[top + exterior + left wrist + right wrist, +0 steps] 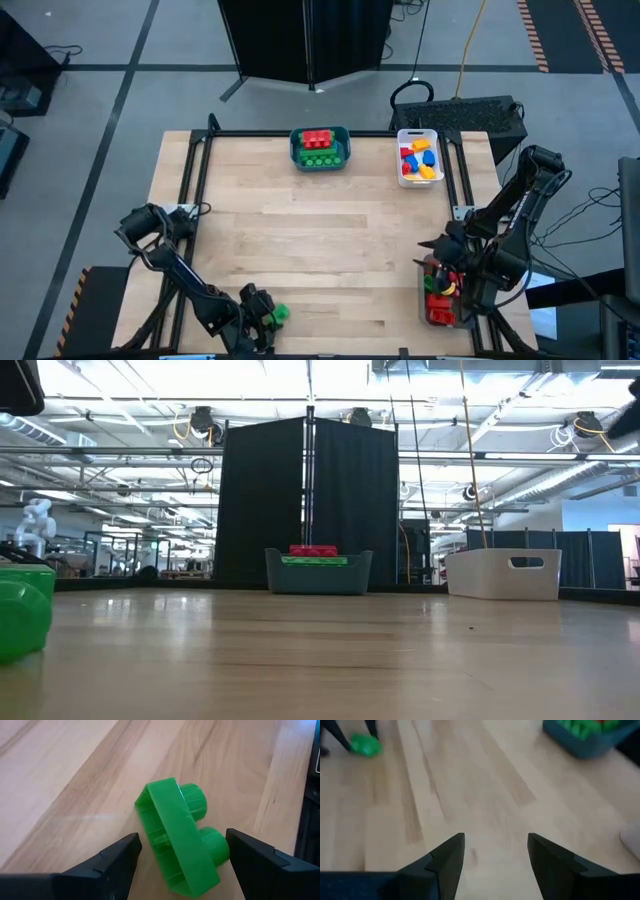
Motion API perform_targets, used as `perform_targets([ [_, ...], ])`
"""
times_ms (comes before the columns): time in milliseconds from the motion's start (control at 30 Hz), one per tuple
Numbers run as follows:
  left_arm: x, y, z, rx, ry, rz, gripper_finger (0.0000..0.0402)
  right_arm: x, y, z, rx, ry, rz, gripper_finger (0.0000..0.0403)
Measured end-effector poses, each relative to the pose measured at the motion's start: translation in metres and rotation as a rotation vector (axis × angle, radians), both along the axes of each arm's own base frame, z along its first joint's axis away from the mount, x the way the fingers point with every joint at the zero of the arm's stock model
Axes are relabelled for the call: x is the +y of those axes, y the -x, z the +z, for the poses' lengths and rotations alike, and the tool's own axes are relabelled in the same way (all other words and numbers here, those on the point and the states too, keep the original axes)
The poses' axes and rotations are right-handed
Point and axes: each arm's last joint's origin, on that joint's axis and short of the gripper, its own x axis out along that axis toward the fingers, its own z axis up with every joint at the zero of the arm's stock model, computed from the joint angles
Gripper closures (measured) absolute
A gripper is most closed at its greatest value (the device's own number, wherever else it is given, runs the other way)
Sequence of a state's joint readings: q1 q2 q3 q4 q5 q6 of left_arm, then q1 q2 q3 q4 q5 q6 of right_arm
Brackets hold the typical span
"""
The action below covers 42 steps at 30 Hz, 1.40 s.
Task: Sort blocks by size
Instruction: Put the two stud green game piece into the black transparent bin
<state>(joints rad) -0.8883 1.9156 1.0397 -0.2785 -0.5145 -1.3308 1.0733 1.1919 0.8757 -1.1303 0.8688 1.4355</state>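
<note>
A green block (180, 840) lies on its side on the table near the front left, its two studs (197, 802) pointing sideways and its hollow underside showing. My left gripper (182, 850) (265, 318) is open, slanting down, with one finger on either side of this block (279, 313). My right gripper (496, 852) (432, 248) is open over bare table at the right, holding nothing. More blocks sit in the teal bin (320, 148), the white bin (418, 157) and the clear bin (440, 298). My left gripper stands astride the green block. One finger (120, 857) shows a narrow gap to the block's hollow side. The other finger (250, 855) is right beside the lower stud (217, 847), and I cannot tell whether it touches. The block rests on the table.
The teal bin (318, 572) with red and green blocks stands at the far middle and the white bin (505, 574) at the far right. The clear bin lies by the right edge under my right arm. The middle of the table (320, 240) is bare wood.
</note>
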Motion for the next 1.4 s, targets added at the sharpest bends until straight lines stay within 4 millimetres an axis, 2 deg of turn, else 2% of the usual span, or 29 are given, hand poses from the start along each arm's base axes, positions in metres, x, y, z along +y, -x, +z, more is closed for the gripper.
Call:
perform_targets([
  [267,0.003,0.002,-0.001,0.015,-0.03,0.003,0.0176,0.011,-0.01,0.007,-0.157,0.118,0.108,0.02],
  [533,0.017,0.0,-0.004,0.049,-0.141,0.038,0.0234,0.017,-0.026,0.015,-0.221,0.233,0.173,0.02],
  [833,0.03,-0.018,0.0,0.028,-0.177,-0.008,0.024,0.017,-0.043,0.02,-0.155,0.363,0.317,0.02],
  [1133,0.041,-0.049,0.028,-0.153,-0.126,-0.065,0.024,0.017,-0.063,0.022,-0.104,0.419,0.487,0.02],
  [1267,0.047,-0.065,0.039,-0.233,-0.088,-0.104,0.024,0.027,-0.076,0.016,-0.094,0.511,0.594,0.02],
  [1400,0.055,-0.081,0.046,-0.306,-0.041,-0.137,0.024,0.034,-0.094,0.0,-0.047,0.604,0.666,0.0199],
])
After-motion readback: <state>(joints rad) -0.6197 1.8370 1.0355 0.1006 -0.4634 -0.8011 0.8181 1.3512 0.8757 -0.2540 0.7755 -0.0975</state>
